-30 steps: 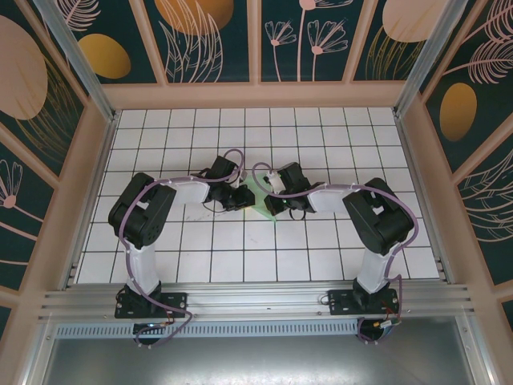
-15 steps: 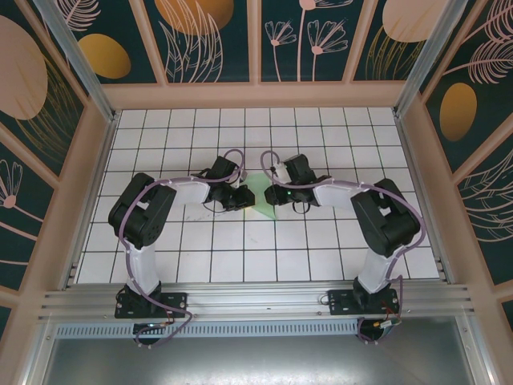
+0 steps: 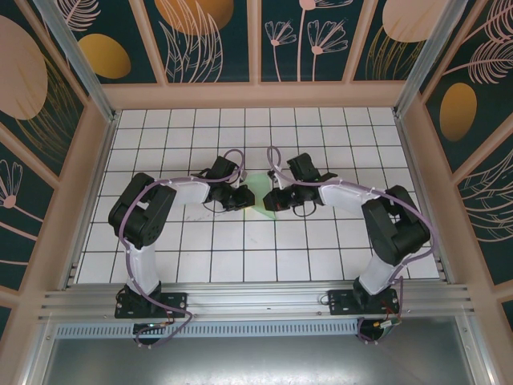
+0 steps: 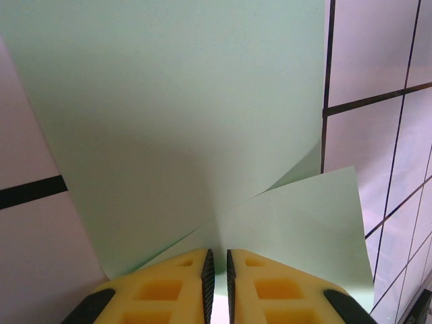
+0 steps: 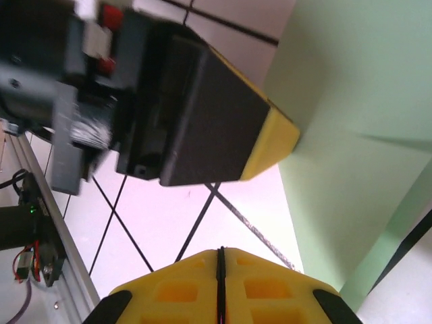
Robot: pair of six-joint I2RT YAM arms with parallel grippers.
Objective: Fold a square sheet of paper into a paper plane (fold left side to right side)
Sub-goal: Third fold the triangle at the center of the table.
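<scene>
While the left claw [image 4: 217, 255] rests slightly open on the near edge of the thin, pale mint-green square sheet of paper [image 4: 189, 101], the fold from left to right looks only partly made. To do it well, the moving edge should travel in a low arc towards the far side, held parallel to the edge it is meant to meet; pulling sideways would likely drag the whole sheet across the white gridded surface [image 3: 321, 257] instead of bending it. The corners should line up before anything is pressed flat, since a skewed first crease would probably spoil every later one. The right claw [image 5: 220, 255] has its fingers pressed together on nothing; it sits close to the sheet, which lies ahead of it and to its right, with the left claw straight ahead of it. Shut like that, it seems well suited to pin the lower layer or to rub along the crease; any grip should be let go only once the edges meet.

The sheet is plain and unmarked. Ahead of the left claw one broad layer rises away smoothly; to the right of its fingertips a second flap lies lower, ending in a sharp corner; a soft curl shows where the two layers part.
</scene>
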